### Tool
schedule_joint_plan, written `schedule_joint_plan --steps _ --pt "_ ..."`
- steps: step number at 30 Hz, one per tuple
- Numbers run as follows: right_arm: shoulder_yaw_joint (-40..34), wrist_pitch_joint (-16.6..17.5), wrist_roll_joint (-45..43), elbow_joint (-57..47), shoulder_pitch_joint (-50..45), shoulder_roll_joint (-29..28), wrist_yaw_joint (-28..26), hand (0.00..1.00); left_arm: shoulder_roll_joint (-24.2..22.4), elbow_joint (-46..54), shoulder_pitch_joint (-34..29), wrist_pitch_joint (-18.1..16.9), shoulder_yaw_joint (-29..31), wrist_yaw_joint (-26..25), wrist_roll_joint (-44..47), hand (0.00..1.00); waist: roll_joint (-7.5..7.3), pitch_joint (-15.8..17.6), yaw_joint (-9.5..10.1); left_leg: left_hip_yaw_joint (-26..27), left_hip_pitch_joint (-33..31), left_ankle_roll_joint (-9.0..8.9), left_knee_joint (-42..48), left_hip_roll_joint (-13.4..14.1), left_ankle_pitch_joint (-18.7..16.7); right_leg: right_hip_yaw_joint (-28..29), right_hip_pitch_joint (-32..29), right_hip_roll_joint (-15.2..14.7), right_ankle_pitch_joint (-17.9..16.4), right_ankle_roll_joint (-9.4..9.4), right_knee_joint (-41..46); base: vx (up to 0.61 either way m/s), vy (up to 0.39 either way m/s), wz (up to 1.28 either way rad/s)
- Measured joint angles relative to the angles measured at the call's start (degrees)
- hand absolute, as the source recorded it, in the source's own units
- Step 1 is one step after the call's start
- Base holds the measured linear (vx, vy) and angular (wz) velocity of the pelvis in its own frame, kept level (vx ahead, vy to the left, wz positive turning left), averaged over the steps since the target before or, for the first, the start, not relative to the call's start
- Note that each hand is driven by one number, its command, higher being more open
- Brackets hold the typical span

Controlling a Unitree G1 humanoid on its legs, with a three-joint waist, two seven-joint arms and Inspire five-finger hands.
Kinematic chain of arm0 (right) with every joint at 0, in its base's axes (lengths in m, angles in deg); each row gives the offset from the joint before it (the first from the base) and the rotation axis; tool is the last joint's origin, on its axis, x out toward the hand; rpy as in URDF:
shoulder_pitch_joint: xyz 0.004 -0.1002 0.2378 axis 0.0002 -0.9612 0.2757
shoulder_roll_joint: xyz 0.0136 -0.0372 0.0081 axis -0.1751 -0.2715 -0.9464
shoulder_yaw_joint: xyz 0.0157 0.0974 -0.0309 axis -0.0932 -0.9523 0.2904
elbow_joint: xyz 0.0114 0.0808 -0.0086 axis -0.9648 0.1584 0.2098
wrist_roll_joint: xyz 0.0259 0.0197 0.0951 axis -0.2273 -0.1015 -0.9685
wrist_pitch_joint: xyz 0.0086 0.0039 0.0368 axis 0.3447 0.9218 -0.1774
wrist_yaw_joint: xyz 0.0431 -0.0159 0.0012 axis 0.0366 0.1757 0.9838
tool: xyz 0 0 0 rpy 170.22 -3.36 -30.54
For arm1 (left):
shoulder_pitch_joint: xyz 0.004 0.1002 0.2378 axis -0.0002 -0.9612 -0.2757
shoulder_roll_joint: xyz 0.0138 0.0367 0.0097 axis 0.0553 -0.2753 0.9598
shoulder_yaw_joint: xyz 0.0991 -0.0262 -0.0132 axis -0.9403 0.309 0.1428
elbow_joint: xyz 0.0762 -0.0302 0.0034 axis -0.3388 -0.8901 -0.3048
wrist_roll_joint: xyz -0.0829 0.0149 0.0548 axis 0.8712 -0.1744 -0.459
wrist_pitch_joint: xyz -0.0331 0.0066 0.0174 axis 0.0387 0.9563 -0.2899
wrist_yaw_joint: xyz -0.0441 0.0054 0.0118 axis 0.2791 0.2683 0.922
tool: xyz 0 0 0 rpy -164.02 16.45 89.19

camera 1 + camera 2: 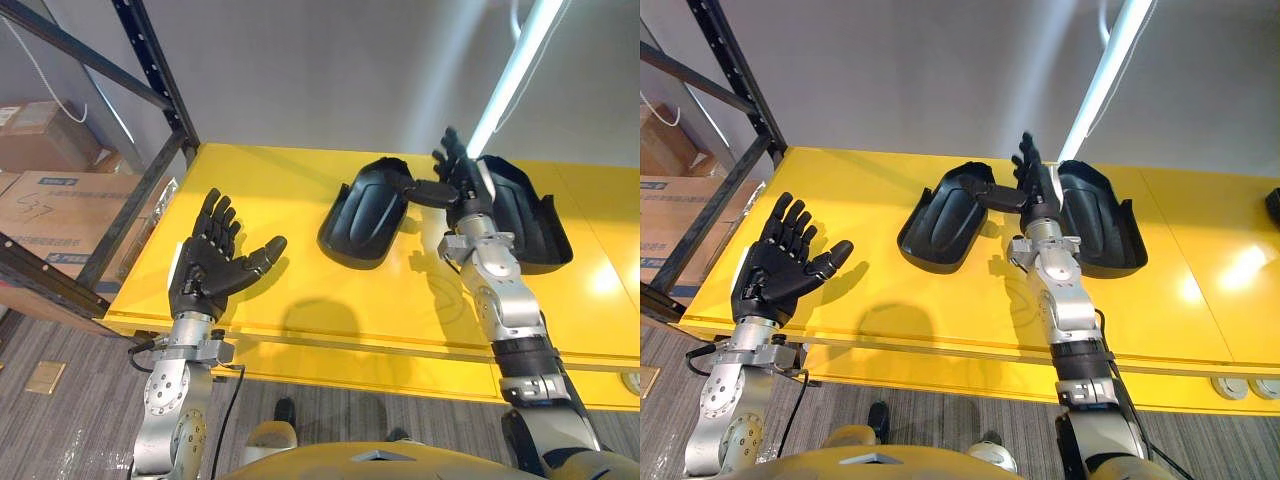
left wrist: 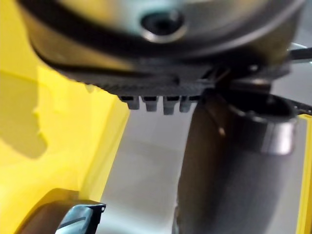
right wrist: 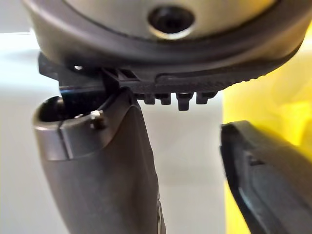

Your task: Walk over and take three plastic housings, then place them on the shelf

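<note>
The right hand [image 1: 458,178], fingers straight and thumb out, reaches between the left housing [image 1: 362,215] and the right housing [image 1: 532,215]. The left hand [image 1: 208,268] hovers open-fingered, palm inward, over the shelf [image 1: 300,295]'s front left corner.

No legible text; cardboard boxes [image 1: 55,212] left of yellow shelf [image 1: 300,295] carry print, too small to read.

The yellow shelf [image 1: 300,310] is smooth and glossy, with glare at three o'clock. The left housing [image 1: 365,215] and the right housing [image 1: 535,225] are smooth black plastic with a dull sheen. The rack post [image 1: 160,75] at eleven o'clock is matt black metal. The cardboard boxes [image 1: 50,215] at nine o'clock are matt brown, and the floor [image 1: 60,420] at seven o'clock is smooth grey wood-look planking.
</note>
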Motion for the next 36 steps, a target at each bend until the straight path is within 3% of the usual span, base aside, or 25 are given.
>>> schedule_joint_plan --steps 3,9,12,18,24,36 --pt "-1.4 3.2 1.1 -8.8 -3.0 0.0 -1.3 1.0 0.2 0.0 0.0 0.3 0.1 0.0 0.0 1.0 -0.07 0.0 -1.05 0.8 0.3 0.19 0.0 0.0 -0.2 0.6 -0.2 -0.2 0.0 0.05 0.0 0.04 0.004 -0.13" --pt "-2.3 9.6 2.7 -17.9 -8.5 0.0 -3.2 1.0 0.3 -0.1 0.3 8.1 -0.7 -2.2 -1.5 1.0 -0.27 -0.1 -2.26 2.7 1.0 -0.04 0.0 0.0 -1.3 2.6 -0.5 -0.3 0.0 0.15 0.0 0.02 0.009 -0.16" --pt "-3.4 11.1 2.1 -21.6 -11.0 0.0 -4.4 1.0 0.4 -0.7 0.3 10.1 -0.7 -3.0 -1.9 1.0 -0.33 -0.1 -2.47 3.6 0.9 -0.03 0.0 0.1 -1.4 3.3 -1.3 -0.3 0.0 0.17 0.0 0.02 0.006 -0.12" --pt "-6.4 11.9 -1.8 -24.0 -19.3 -0.4 -5.3 1.0 0.7 -1.3 0.4 12.0 -0.5 -2.4 -3.0 1.0 -0.55 -0.4 -2.66 3.9 1.1 0.23 0.0 0.0 -1.3 3.6 -1.3 -0.3 0.0 0.17 0.0 0.0 0.001 -0.02" --pt "-6.7 11.9 -5.2 -24.1 -27.1 -4.2 -4.8 1.0 0.8 -1.3 0.0 13.5 0.0 0.1 -0.2 1.0 -0.15 -0.8 -2.93 4.7 1.4 0.11 0.0 0.0 -1.9 4.7 -1.4 -0.4 -0.1 0.38 0.0 -0.01 0.009 -0.08" --pt "-5.9 13.4 -9.1 -24.1 -29.8 -6.8 -3.2 1.0 3.2 -2.4 0.0 15.6 0.1 2.9 3.7 1.0 -0.16 -2.1 -3.81 5.4 1.0 0.1 0.0 0.0 -1.9 5.6 -2.3 -0.5 0.1 0.43 0.0 0.0 0.002 -0.01"
